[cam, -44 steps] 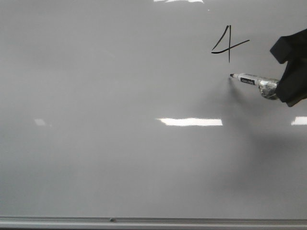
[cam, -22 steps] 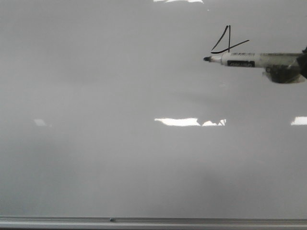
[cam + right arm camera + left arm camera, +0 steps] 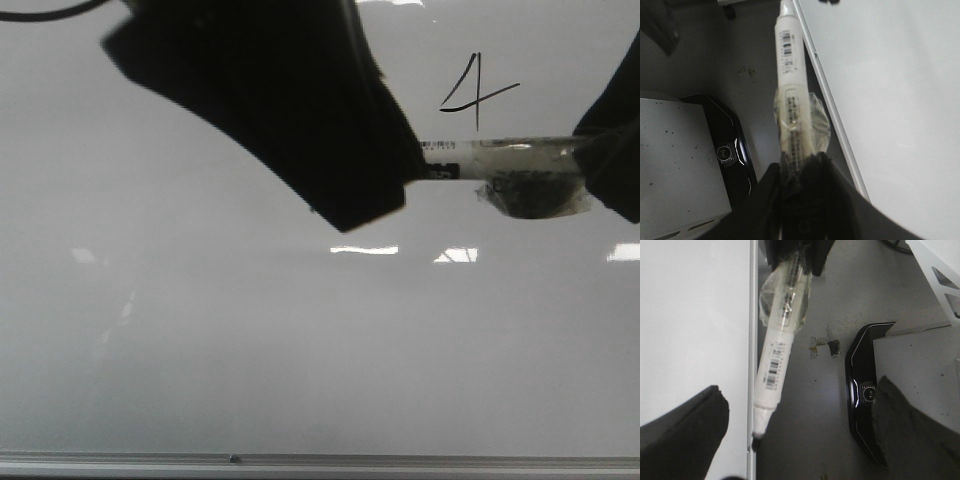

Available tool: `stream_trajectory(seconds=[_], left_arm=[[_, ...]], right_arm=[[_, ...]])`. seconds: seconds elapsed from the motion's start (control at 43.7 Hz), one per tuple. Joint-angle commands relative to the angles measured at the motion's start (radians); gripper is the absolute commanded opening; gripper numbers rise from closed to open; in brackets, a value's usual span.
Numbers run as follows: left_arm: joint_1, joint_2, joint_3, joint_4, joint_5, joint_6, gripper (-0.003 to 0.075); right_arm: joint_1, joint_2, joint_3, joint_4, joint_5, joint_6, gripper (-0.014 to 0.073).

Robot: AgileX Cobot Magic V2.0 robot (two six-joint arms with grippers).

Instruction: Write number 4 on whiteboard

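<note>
The whiteboard point(image 3: 250, 350) fills the front view, and the thin black number 4 point(image 3: 477, 92) is drawn at its upper right. My right gripper point(image 3: 612, 150) is shut on the rear of a white-barrelled marker point(image 3: 500, 150), which is wrapped in clear tape and held level just below the number 4. My left gripper point(image 3: 360, 190) is a large dark shape covering the marker's tip end. In the left wrist view the left gripper point(image 3: 800, 390) is open, and the marker point(image 3: 777, 360) points between its fingers, with its dark tip bare. In the right wrist view my right gripper point(image 3: 802, 170) clamps the marker point(image 3: 790, 65).
The board's silver frame edge point(image 3: 300, 463) runs along the bottom, and also shows in the left wrist view point(image 3: 753, 315) and the right wrist view point(image 3: 830, 95). A black device with a round dial point(image 3: 865, 395) lies on the grey floor beside a pale speckled slab point(image 3: 675, 160).
The marker has lifted from below the number 4 and turned level. My left gripper has come in from the upper left and now covers the marker's tip.
</note>
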Motion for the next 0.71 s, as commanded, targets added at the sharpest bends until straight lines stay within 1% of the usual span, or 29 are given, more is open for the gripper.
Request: stream_trajectory(seconds=[0.0, 0.092, 0.16, 0.229, 0.343, 0.366, 0.412, 0.435, 0.481, 0.504, 0.527, 0.595, 0.641, 0.687], left_arm=[[-0.009, -0.003, -0.034, -0.029, -0.076, 0.002, 0.0564], [-0.009, 0.012, -0.034, -0.029, -0.118, 0.003, 0.056], [-0.009, 0.017, -0.034, -0.029, -0.126, 0.007, 0.0523], [-0.009, 0.022, -0.034, -0.029, -0.124, 0.007, 0.0443], [-0.009, 0.022, -0.034, -0.029, -0.131, 0.007, 0.0265], [-0.009, 0.022, -0.034, -0.029, -0.131, 0.007, 0.0247], [-0.009, 0.022, -0.034, -0.029, -0.132, 0.007, 0.0181], [-0.009, 0.022, -0.034, -0.029, -0.132, 0.007, 0.0166], [-0.009, 0.022, -0.034, -0.029, -0.132, 0.007, 0.0111], [-0.009, 0.022, -0.034, -0.029, -0.132, 0.007, 0.0098], [-0.009, 0.022, -0.034, -0.029, -0.132, 0.007, 0.0067], [-0.009, 0.022, -0.034, -0.029, -0.132, 0.007, 0.0015], [-0.009, 0.022, -0.034, -0.029, -0.132, 0.007, -0.0018], [-0.009, 0.022, -0.034, -0.029, -0.132, 0.007, -0.002]], right_arm=[[0.001, -0.016, -0.034, 0.036, -0.031, -0.011, -0.0071], [0.001, -0.016, -0.034, 0.036, -0.031, -0.011, -0.0071], [0.001, -0.016, -0.034, 0.036, -0.031, -0.011, -0.0071], [0.001, -0.016, -0.034, 0.036, -0.031, -0.011, -0.0071], [0.001, -0.016, -0.034, 0.036, -0.031, -0.011, -0.0071], [0.001, -0.016, -0.034, 0.036, -0.031, -0.011, -0.0071], [0.001, -0.016, -0.034, 0.036, -0.031, -0.011, -0.0071], [0.001, -0.016, -0.034, 0.036, -0.031, -0.011, -0.0071], [0.001, -0.016, -0.034, 0.036, -0.03, -0.011, -0.0071], [0.001, -0.016, -0.034, 0.036, -0.03, -0.011, -0.0071], [0.001, -0.016, -0.034, 0.036, -0.03, -0.011, -0.0069], [0.001, -0.016, -0.034, 0.036, -0.03, -0.011, -0.0056], [0.001, -0.016, -0.034, 0.036, -0.03, -0.011, -0.0023], [0.001, -0.016, -0.034, 0.036, -0.03, -0.011, 0.0035]])
